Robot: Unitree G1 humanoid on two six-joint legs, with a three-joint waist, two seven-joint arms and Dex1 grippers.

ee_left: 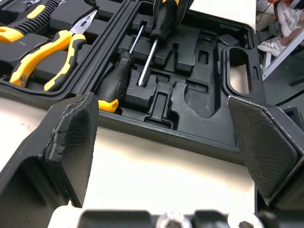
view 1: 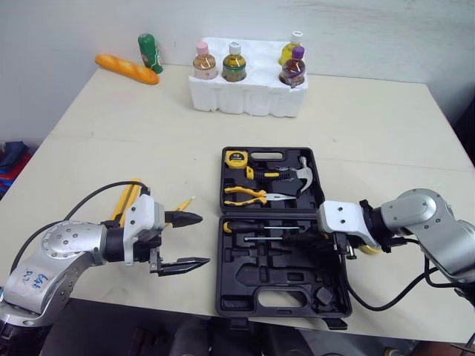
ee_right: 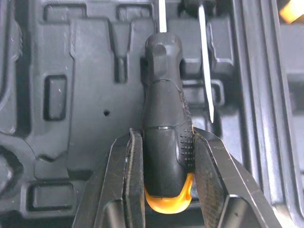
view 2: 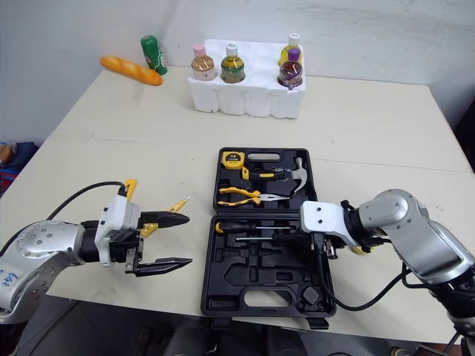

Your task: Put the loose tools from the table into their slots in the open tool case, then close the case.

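The black tool case [view 1: 282, 289] lies open at the table's middle. Its far half holds a tape measure [view 1: 237, 157], yellow pliers [view 1: 249, 195] and a hammer [view 1: 297, 176]. My right gripper [view 1: 315, 236] is over the near half, shut on the black handle of a screwdriver [ee_right: 166, 128] whose shaft lies along the moulded slots. A second screwdriver [ee_left: 114, 80] lies next to it in the case. My left gripper [view 1: 189, 241] hovers open and holds nothing, just left of the case. Yellow-handled loose tools [view 1: 128, 200] and a small yellow piece [view 1: 183, 202] lie on the table beside it.
A white foam tray [view 1: 249, 96] with several bottles stands at the back. A bread loaf [view 1: 126, 68] and a green bottle [view 1: 150, 53] are at the back left. A small yellow object [view 1: 371, 250] sits behind my right gripper. A black cable [view 1: 89, 200] loops over the left arm.
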